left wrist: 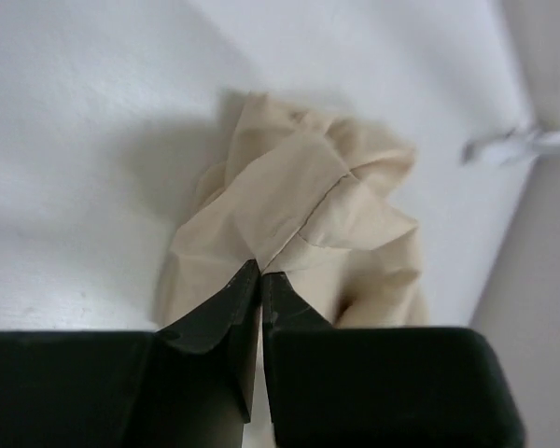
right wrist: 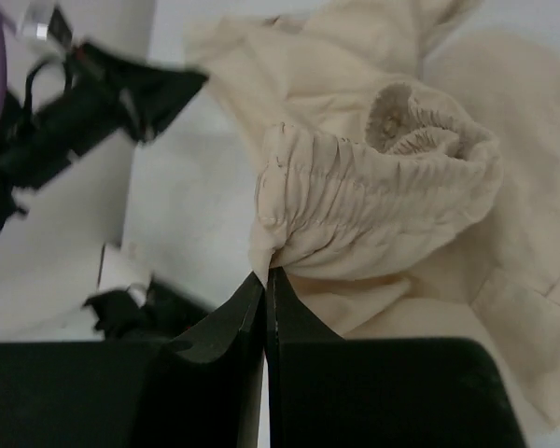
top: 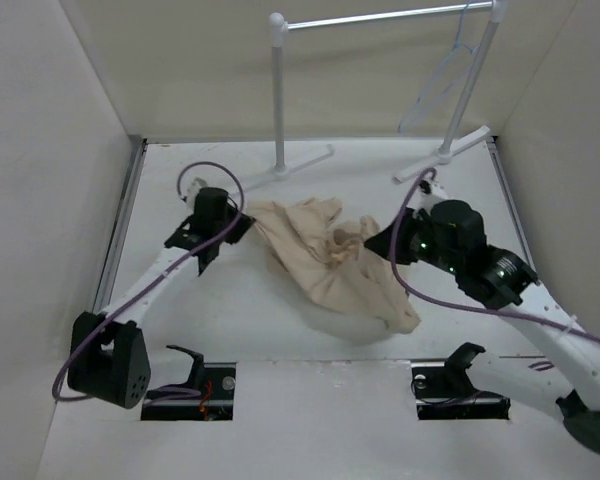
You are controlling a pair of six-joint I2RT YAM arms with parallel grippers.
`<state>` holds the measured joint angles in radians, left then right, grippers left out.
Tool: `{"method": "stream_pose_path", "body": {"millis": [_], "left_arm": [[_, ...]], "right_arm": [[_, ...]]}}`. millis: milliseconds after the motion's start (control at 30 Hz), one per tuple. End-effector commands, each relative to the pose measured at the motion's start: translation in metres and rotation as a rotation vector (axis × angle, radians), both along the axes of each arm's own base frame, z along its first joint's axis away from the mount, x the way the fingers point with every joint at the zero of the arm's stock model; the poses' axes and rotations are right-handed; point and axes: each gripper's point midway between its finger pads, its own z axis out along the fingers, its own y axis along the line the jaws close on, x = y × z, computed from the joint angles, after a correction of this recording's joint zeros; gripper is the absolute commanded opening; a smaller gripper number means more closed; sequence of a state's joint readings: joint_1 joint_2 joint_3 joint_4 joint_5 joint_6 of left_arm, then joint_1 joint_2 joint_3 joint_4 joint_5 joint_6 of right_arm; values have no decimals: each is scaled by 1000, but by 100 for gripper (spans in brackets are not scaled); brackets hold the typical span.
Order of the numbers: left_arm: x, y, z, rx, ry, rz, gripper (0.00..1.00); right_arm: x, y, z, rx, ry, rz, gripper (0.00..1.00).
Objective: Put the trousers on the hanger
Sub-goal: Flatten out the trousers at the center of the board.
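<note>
The beige trousers lie crumpled on the white table between my two arms. My left gripper is shut on a fold at their left edge; the left wrist view shows the cloth pinched at my fingertips. My right gripper is shut on the gathered elastic waistband, pinched at the tips and lifted a little. The pale hanger hangs by its hook on the rack's bar at the back right, apart from both grippers.
The white tubular rack stands at the back with two splayed feet on the table. White walls enclose the left, right and back. Two dark openings sit at the near edge by the arm bases.
</note>
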<state>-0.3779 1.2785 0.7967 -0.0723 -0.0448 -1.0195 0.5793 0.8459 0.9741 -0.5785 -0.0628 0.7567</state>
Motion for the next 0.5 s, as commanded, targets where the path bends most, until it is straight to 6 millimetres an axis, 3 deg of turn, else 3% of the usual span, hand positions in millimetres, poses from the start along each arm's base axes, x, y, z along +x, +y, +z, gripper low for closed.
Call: {"method": "stream_pose_path", "body": {"millis": [0, 67, 133, 200, 267, 333, 400, 467], "left_arm": [[33, 48, 101, -68, -218, 143, 2], [45, 76, 140, -83, -281, 202, 2], [56, 109, 183, -95, -342, 269, 1], [62, 144, 236, -102, -428, 342, 1], [62, 170, 292, -106, -524, 385, 1], [58, 189, 345, -101, -618, 416, 2], [58, 195, 382, -97, -683, 423, 2], [66, 194, 396, -98, -703, 415, 3]], "right_arm": [[-10, 61, 109, 107, -228, 159, 8], [-20, 105, 159, 129, -298, 266, 8], [-32, 141, 224, 176, -387, 344, 7], [-42, 160, 292, 245, -468, 376, 6], [-49, 153, 360, 365, -554, 340, 6], [-54, 126, 412, 530, -612, 277, 7], [-46, 99, 429, 612, -599, 214, 7], [-27, 86, 412, 567, -567, 143, 6]]}}
